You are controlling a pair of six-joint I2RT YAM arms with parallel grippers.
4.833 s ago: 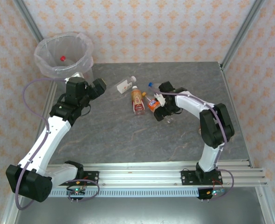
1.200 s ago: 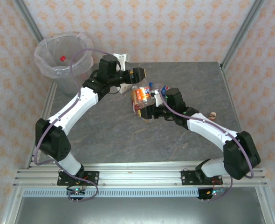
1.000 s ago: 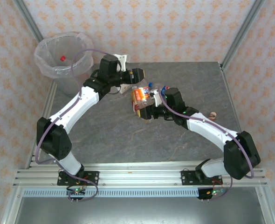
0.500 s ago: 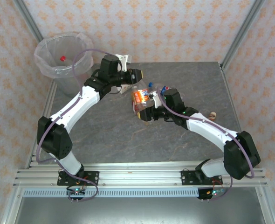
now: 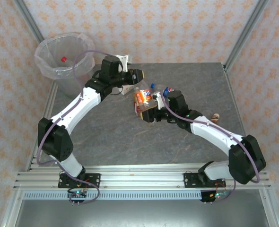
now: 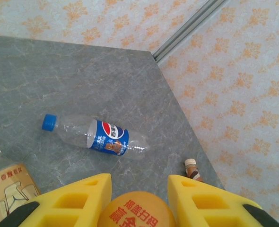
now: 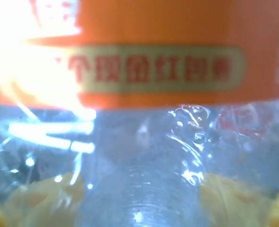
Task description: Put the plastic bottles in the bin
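- Left wrist view — the left gripper (image 6: 138,185) clamps the orange bottle (image 6: 137,213).
- Leftward lies the bin (image 5: 44,64), nearest this arm.
- Opposite, the right gripper (image 5: 149,112) straddles it — grip unclear.

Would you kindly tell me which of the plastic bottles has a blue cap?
The clear plastic bottle with the blue label, lying on its side; the tan-labelled bottle near it has a white cap.
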